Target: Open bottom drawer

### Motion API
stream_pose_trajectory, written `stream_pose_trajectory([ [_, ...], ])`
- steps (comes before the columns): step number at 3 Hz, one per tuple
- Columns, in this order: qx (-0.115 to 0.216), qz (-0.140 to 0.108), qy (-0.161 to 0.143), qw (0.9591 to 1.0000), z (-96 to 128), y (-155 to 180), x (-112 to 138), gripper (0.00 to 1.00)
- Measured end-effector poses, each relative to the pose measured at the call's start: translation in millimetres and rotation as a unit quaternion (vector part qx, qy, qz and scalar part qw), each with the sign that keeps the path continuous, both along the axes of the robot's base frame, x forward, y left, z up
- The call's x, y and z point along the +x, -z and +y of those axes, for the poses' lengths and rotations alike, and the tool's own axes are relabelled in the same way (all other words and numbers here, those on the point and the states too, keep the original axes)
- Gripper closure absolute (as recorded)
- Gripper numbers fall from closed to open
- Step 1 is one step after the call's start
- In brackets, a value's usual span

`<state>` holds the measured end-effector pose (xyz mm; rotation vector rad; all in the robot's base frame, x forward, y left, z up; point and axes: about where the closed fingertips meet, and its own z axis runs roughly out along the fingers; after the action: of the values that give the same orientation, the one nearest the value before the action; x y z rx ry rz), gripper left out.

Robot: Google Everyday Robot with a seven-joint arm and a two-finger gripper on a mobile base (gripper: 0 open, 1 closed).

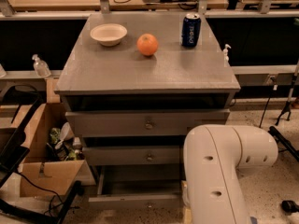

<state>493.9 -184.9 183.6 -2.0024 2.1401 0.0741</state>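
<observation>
Camera view: the slim-fronted grey wooden bottom drawer [126,201] stands pulled out of the grey cabinet [117,76] with its interior exposed, so we judge the opening largely done. The gripper is out of sight, presumably behind the white arm [219,171] at the drawer's right end, and we cannot tell its state.

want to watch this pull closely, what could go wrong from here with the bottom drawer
The gripper is out of view, hidden behind or below the white arm, so we cannot tell whether it has a grip on the bottom drawer; it may slip.
The arm crowds the drawer's right end and could block its travel.
A jolt might roll the orange or tip the can on the cabinet top.
</observation>
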Motion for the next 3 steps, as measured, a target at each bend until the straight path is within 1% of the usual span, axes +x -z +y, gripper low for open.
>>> stream_pose_trajectory([
  [1, 0.002, 0.013, 0.016, 0.9998, 7, 5, -12, 0.18],
  [2, 0.010, 0.042, 0.045, 0.9980, 24, 7, -24, 0.42],
  [3, 0.024, 0.068, 0.071, 0.9948, 38, 5, -36, 0.73],
])
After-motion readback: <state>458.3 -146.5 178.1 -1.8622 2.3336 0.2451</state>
